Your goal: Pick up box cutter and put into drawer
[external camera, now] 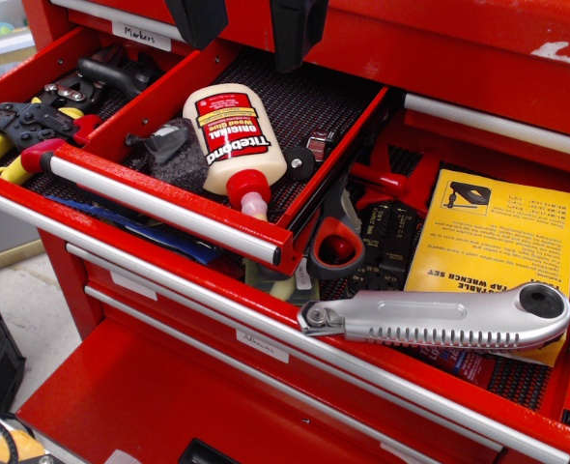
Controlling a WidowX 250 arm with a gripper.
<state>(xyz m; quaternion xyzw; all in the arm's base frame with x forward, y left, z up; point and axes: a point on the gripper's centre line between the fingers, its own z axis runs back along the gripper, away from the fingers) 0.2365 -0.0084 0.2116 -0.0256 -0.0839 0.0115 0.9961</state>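
The box cutter point(440, 321) is a long silver tool with a ridged lower edge and a round black knob at its right end. It lies flat across the front of the wide lower drawer, partly on a yellow booklet. The narrow red drawer point(309, 97) with black mesh liner stands open above and to the left, with a silver bar point(159, 205) along its front. My gripper point(246, 24) is at the top of the view above this drawer's back. Its two black fingers are spread apart with nothing between them. It is far from the box cutter.
A Titebond glue bottle point(232, 140) and small dark items lie in the narrow drawer. Red-looped scissors point(335, 246) and a yellow booklet point(493, 237) lie in the wide drawer point(266, 324). Pliers point(29, 126) fill the left drawer. Closed red drawers lie below.
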